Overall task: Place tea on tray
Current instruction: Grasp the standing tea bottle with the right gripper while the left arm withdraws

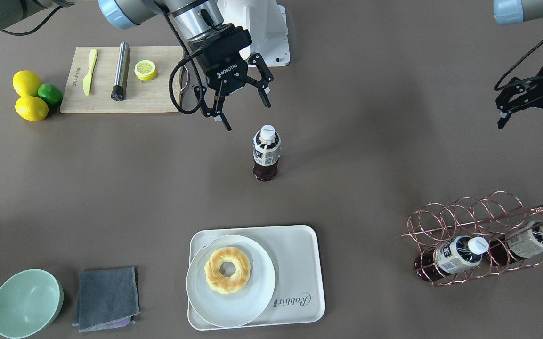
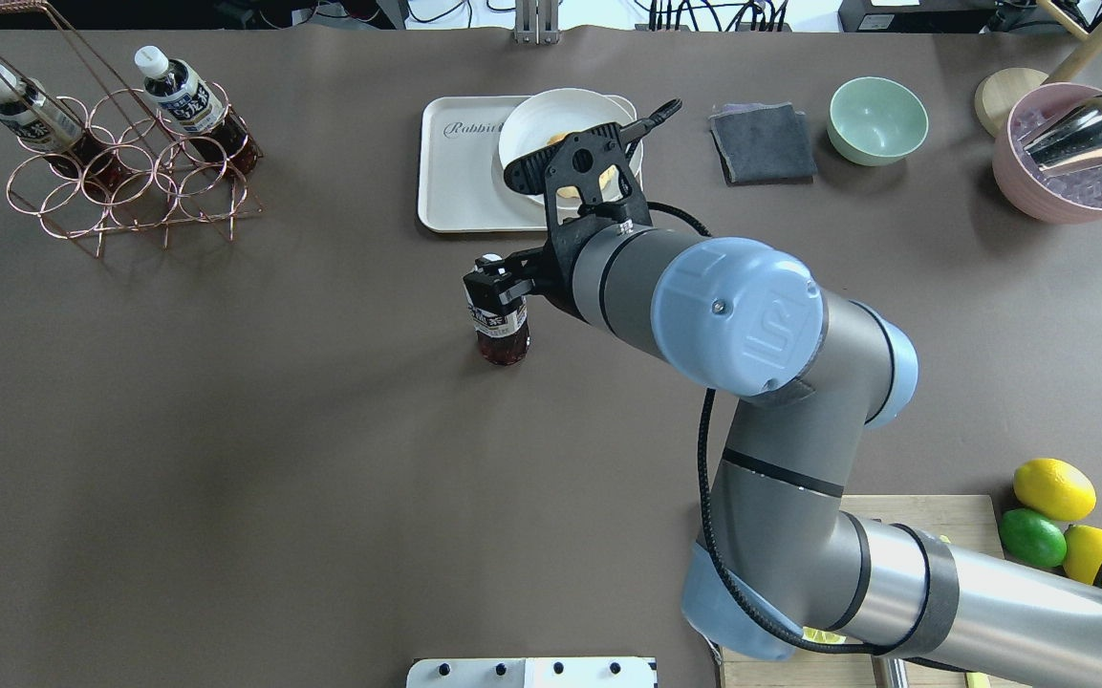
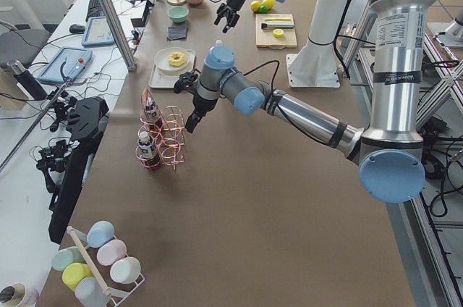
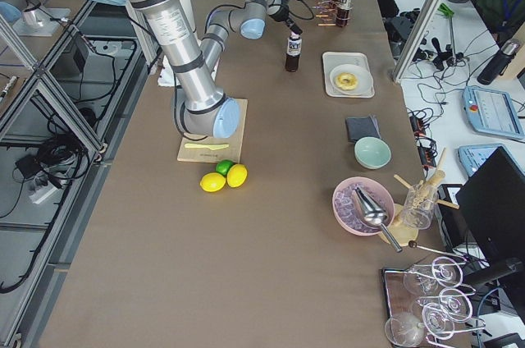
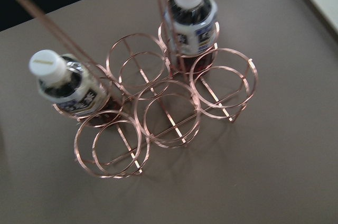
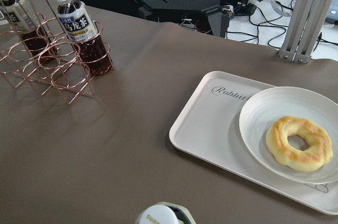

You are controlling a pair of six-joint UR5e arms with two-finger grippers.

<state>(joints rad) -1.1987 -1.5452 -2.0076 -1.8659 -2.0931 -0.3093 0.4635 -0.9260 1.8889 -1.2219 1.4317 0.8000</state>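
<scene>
The tea (image 1: pixel 266 153) stands upright on the table's middle; it is a small bottle of dark red-brown liquid with a white cap. It also shows in the overhead view (image 2: pixel 501 325), and its cap is at the bottom edge of the right wrist view (image 6: pixel 163 214). My right gripper (image 1: pixel 247 115) is open and empty, raised just behind the tea on the robot side, apart from it. The white tray (image 1: pixel 299 263) with "Rabbit" script lies beyond the tea and holds a round plate (image 1: pixel 247 306) with a donut (image 1: pixel 227 270). My left gripper (image 1: pixel 526 130) is open and empty near the wire rack.
A copper wire rack (image 1: pixel 464 221) holds two more tea bottles (image 5: pixel 189 15). A wooden cutting board (image 1: pixel 158 94) with knife, metal cylinder and lemon half lies by the right arm. Lemons and a lime (image 1: pixel 31 94), a green bowl (image 1: pixel 26 303) and a grey cloth (image 1: pixel 106 297) are nearby.
</scene>
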